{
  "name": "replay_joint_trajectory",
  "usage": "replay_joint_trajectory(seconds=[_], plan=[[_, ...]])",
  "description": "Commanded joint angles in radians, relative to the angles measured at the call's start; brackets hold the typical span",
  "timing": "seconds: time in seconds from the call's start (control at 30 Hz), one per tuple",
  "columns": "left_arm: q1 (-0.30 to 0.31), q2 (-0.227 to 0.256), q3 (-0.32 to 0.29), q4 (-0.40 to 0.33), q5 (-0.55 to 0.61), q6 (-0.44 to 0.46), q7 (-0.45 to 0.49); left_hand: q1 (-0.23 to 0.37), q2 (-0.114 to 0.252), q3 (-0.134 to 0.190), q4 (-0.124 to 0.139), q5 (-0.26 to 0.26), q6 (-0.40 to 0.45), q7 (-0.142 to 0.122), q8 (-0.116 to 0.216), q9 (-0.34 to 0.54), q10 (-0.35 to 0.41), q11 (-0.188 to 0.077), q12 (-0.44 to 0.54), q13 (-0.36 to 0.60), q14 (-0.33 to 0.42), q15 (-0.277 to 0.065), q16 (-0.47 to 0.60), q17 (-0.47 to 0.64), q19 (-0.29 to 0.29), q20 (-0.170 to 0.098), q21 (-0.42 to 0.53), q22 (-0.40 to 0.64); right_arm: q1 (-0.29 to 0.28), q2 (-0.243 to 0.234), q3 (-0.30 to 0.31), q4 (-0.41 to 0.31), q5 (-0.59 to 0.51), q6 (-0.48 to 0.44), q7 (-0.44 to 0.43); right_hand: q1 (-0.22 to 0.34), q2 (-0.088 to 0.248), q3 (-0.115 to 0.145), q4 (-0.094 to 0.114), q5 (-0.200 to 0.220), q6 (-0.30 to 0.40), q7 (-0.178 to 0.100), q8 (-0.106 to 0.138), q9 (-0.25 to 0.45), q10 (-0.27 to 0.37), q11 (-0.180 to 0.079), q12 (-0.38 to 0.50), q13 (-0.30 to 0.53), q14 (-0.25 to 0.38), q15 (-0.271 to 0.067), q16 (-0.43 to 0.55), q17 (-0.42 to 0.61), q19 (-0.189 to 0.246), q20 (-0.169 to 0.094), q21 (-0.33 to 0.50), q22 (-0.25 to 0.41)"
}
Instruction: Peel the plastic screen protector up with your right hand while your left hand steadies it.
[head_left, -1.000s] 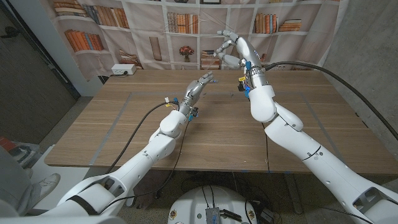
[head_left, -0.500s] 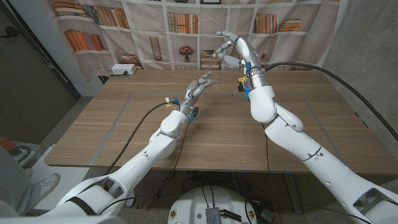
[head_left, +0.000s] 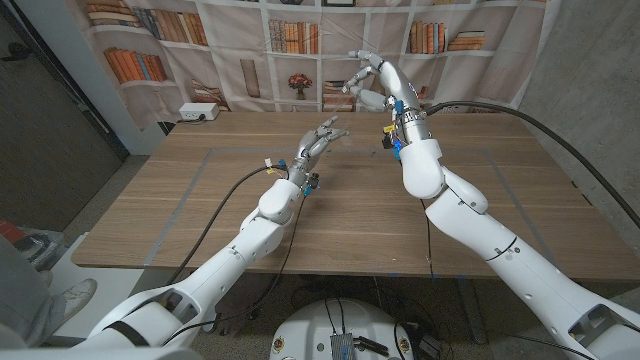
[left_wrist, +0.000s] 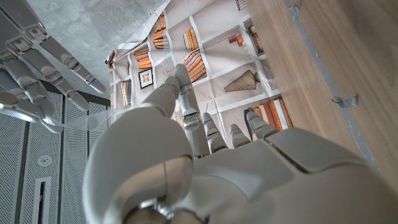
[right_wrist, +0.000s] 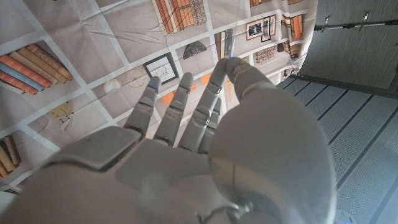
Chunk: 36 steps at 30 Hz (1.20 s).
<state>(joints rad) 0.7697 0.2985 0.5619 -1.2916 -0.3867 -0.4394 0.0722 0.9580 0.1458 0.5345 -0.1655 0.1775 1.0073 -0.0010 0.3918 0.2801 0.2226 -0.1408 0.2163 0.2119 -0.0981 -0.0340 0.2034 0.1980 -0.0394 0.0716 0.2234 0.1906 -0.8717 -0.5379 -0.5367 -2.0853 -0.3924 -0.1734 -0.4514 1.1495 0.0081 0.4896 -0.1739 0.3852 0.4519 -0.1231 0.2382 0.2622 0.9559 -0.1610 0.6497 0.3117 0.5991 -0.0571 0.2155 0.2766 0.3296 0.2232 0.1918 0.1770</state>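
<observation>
Right hand (head_left: 370, 78) is raised well above the far side of the table (head_left: 190, 210), in front of the bookshelf backdrop (head_left: 240, 40), fingers curled in toward the thumb like a pinch. I cannot tell whether it actually grips anything. Left hand (head_left: 318, 138) is lower and nearer the robot, well above the wood, fingers stretched out and apart, pointing up and across at the right hand, with no grip visible. The protector (left_wrist: 81, 119) is clear and hard to see. In the left wrist view a faint glassy band runs from the right hand's fingers (left_wrist: 37, 74) toward the left hand, so it probably hangs in the air between them, long axis along the line joining the hands. The right hand appears to be at its upper end, so the peel would go up and away from the left hand, which must close on the lower end first.
</observation>
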Motion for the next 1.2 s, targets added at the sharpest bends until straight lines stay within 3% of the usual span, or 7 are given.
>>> replay_joint_trajectory(seconds=[0.03,0.33,0.67,0.83,1.07,1.2], plan=[[0.014,0.008,-0.007,-0.017,-0.012,0.006,0.006,0.006,0.001,0.004,-0.001,-0.003,0.012,0.002,0.013,0.011,0.004,-0.001,0.004,0.003,0.000,-0.003,0.003,0.004,0.005,-0.006,0.006,0.003,-0.002,0.007,0.007,-0.005,-0.016,0.002,-0.025,-0.001,-0.004,-0.002,0.006,0.008,0.011,0.004,0.009,0.004,0.067,-0.053,0.005,0.004,0.010,-0.170,0.008,0.005,0.000,-0.001,-0.001,0.000],[0.012,0.013,-0.013,-0.018,-0.004,0.001,0.015,0.013,-0.003,0.002,0.001,-0.004,0.019,0.004,0.029,0.024,0.008,-0.002,0.005,0.003,-0.001,-0.005,0.003,0.004,0.005,-0.009,0.007,0.003,0.005,0.011,0.029,-0.012,-0.040,-0.026,-0.049,0.001,-0.005,-0.003,0.005,0.009,0.013,0.004,0.010,0.004,0.069,-0.053,0.005,0.004,0.011,-0.170,0.009,0.006,0.002,-0.001,0.000,0.000],[0.044,0.031,-0.023,-0.072,0.012,0.019,0.060,0.019,-0.006,0.000,0.003,-0.005,0.020,0.005,0.042,0.038,0.000,0.000,0.001,0.003,-0.002,-0.003,0.004,0.003,0.005,-0.007,0.007,0.004,0.005,0.007,0.053,-0.010,-0.044,-0.034,-0.069,0.002,-0.005,-0.004,0.005,0.012,0.014,0.008,0.010,0.004,0.070,-0.053,0.004,0.005,0.015,-0.170,0.011,0.008,0.004,-0.001,0.001,0.000],[0.075,0.049,-0.037,-0.137,0.027,0.046,0.108,0.022,-0.006,-0.001,0.004,-0.004,0.020,0.006,0.048,0.044,-0.005,0.002,-0.001,0.003,-0.003,-0.003,0.004,0.004,0.005,-0.007,0.007,0.004,0.002,-0.004,0.062,-0.012,-0.035,-0.031,-0.064,0.003,-0.005,-0.005,0.005,0.013,0.014,0.008,0.010,0.004,0.071,-0.053,0.003,0.005,0.017,-0.171,0.012,0.009,0.005,-0.001,0.001,0.000],[0.081,0.072,-0.058,-0.128,0.006,0.022,0.082,0.024,-0.008,-0.002,0.005,-0.005,0.021,0.004,0.054,0.049,-0.005,0.003,0.000,0.003,-0.005,-0.003,0.003,0.004,0.004,-0.006,0.007,0.004,0.012,0.005,0.060,-0.020,-0.048,-0.071,-0.065,0.002,-0.005,-0.005,0.006,0.015,0.015,0.010,0.010,0.004,0.073,-0.052,0.003,0.005,0.019,-0.169,0.013,0.009,0.006,-0.001,0.002,0.000],[0.113,0.093,-0.070,-0.164,0.023,0.023,0.110,0.026,-0.009,-0.003,0.006,-0.005,0.018,0.006,0.057,0.054,-0.004,0.004,0.000,0.003,-0.005,-0.003,0.003,0.004,0.004,-0.006,0.007,0.004,0.025,0.016,0.054,-0.023,-0.058,-0.106,-0.066,0.002,-0.005,-0.006,0.006,0.016,0.013,0.010,0.009,0.004,0.073,-0.052,0.003,0.006,0.021,-0.170,0.014,0.010,0.006,-0.001,0.002,0.000]])
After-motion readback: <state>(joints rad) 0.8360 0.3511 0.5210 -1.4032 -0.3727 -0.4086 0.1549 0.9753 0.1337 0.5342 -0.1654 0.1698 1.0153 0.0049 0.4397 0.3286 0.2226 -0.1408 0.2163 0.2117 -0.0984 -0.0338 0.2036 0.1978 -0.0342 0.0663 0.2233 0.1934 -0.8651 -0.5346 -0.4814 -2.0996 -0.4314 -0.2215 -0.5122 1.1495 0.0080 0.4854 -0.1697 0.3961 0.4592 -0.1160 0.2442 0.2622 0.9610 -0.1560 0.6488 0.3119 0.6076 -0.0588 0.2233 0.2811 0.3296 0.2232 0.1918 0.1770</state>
